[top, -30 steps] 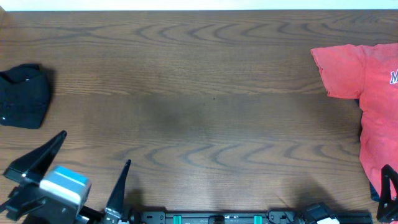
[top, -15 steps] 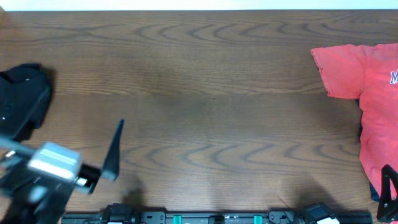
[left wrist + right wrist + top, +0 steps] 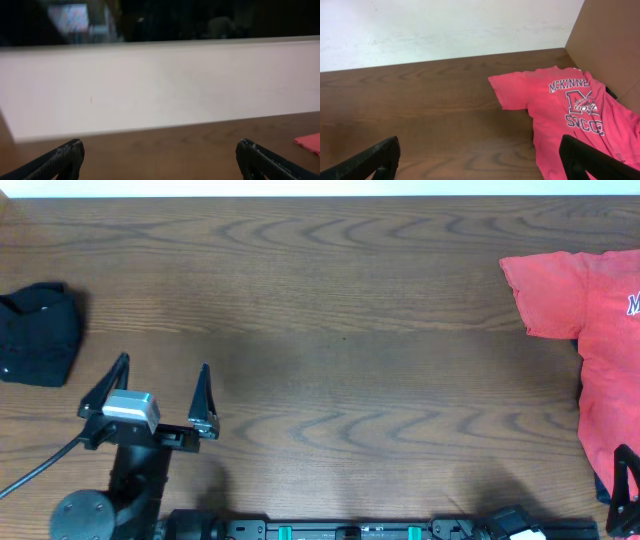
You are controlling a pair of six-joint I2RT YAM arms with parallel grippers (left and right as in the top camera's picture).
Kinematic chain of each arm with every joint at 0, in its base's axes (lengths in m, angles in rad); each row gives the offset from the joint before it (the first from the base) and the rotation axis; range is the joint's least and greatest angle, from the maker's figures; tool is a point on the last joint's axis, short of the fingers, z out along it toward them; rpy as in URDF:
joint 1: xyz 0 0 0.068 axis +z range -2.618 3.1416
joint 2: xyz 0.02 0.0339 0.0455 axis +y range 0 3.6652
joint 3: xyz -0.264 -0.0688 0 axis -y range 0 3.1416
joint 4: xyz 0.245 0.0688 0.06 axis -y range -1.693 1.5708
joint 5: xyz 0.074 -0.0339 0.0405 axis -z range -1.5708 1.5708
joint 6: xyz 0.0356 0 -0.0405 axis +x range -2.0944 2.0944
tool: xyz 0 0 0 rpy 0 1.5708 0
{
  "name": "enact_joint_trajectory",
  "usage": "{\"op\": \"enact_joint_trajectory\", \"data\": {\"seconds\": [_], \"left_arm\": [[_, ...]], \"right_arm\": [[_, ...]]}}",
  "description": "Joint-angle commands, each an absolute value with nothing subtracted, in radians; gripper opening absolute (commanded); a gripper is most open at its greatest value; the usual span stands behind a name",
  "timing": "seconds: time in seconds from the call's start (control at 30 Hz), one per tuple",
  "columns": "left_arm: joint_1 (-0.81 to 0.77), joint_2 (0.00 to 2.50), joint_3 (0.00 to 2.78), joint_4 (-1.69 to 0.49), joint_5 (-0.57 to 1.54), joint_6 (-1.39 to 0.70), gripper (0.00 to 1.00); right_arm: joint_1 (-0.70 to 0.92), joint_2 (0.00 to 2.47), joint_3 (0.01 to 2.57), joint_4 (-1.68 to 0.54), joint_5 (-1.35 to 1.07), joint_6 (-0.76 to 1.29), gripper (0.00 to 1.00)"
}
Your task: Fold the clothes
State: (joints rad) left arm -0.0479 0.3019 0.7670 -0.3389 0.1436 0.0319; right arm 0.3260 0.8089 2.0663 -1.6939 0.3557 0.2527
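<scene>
The clothes (image 3: 38, 335), a plain black garment, lie in a compact bundle at the table's left edge, seen only in the overhead view. My left gripper (image 3: 163, 364) stands open to the right of the bundle and nearer the front, apart from it, with nothing between its fingers. In the left wrist view the left gripper (image 3: 160, 147) faces the far white wall over bare wood. My right gripper (image 3: 480, 144) is open and empty near the front right corner. Overhead shows only one of its fingers (image 3: 626, 480), beside the red shirt.
A red-orange T-shirt (image 3: 600, 320) with white-edged dark lettering is spread at the right edge, also the T-shirt (image 3: 570, 110) in the right wrist view. A brown board wall (image 3: 610, 40) rises behind it. A white wall (image 3: 160, 85) bounds the far side of the wooden table (image 3: 340, 330).
The left arm has moved toward the far side and turned, so its open fingers now point at the far edge. The black bundle and right arm have not moved.
</scene>
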Motion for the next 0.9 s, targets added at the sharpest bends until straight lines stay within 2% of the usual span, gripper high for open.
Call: {"op": "enact_joint_trajectory", "data": {"seconds": [0.0, 0.53, 0.87], "left_arm": [[-0.049, 0.249, 0.708, -0.331, 0.040, -0.091, 0.98], [-0.009, 0.033, 0.371, -0.331, -0.043, -0.239, 0.98], [-0.009, 0.002, 0.242, -0.336, -0.066, -0.265, 0.98]], "right_arm": [[0.334, 0.810, 2.067, -1.696, 0.366, 0.262, 0.99], [0.334, 0.810, 2.067, -1.696, 0.366, 0.262, 0.99], [0.334, 0.810, 2.067, -1.696, 0.366, 0.262, 0.99]]}}
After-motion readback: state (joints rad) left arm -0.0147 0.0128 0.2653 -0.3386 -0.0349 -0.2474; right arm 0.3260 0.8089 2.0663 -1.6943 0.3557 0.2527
